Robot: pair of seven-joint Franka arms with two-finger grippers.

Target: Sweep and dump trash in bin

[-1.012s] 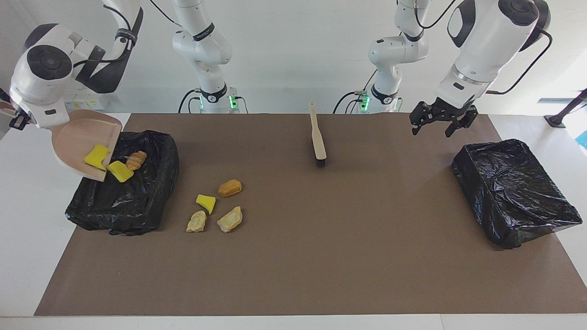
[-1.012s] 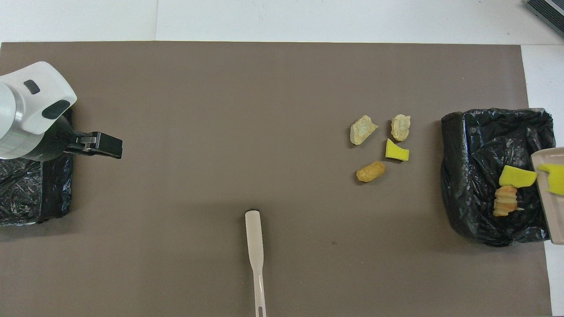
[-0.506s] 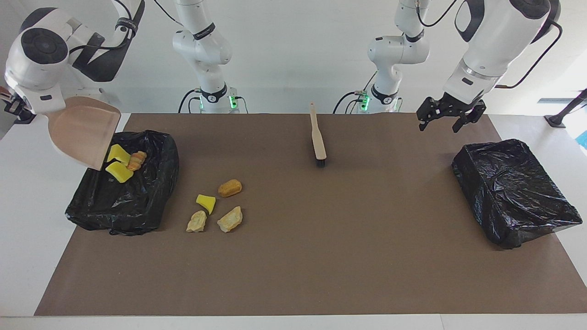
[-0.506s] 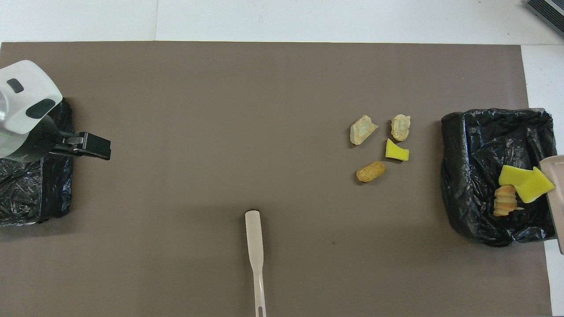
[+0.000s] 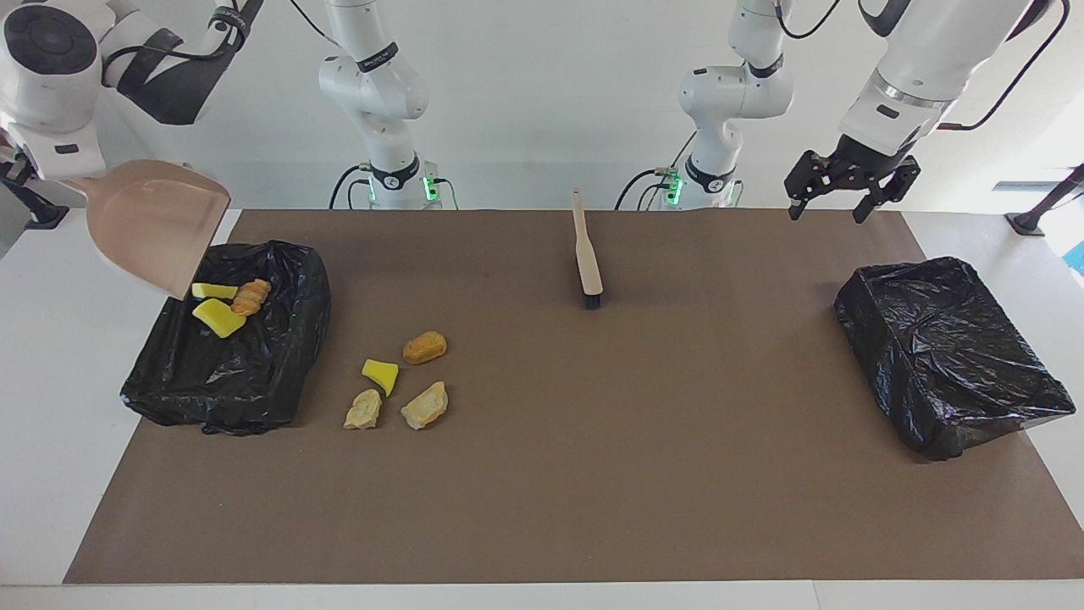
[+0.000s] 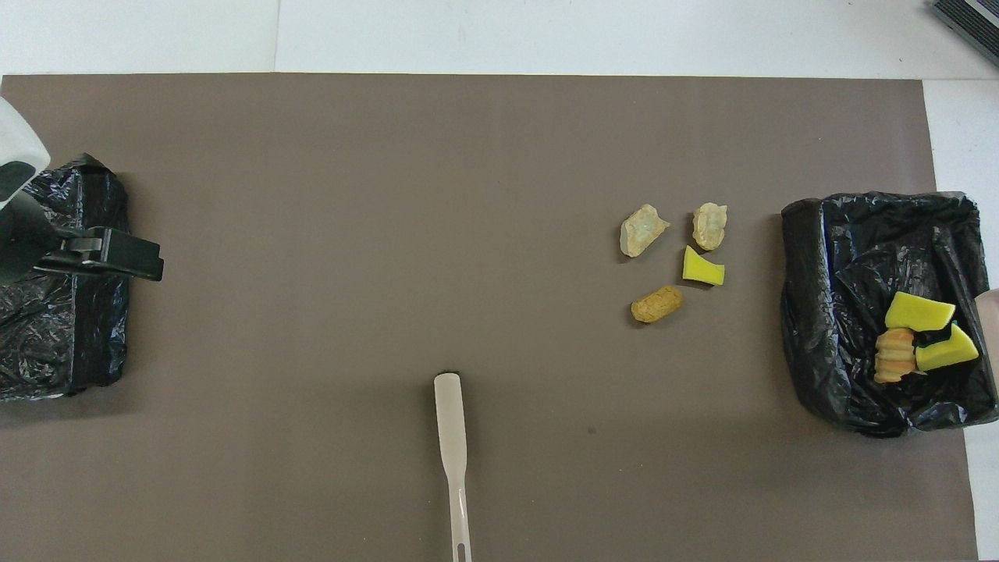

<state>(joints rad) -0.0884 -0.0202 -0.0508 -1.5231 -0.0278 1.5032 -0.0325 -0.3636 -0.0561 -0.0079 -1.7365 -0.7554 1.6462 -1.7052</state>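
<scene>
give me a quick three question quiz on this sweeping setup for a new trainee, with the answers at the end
1. How many pieces of trash still lie on the mat, outside the bins?
2. True or false: the brush is held by the left gripper.
3. What does the right arm hold above the bin that has trash in it? A) dustpan B) brush C) sponge

Key
1. Four: a yellow wedge, an orange-brown lump and two tan chunks.
2. False; the brush lies on the mat, and that gripper's jaws are open and empty.
3. A, the dustpan.
</scene>
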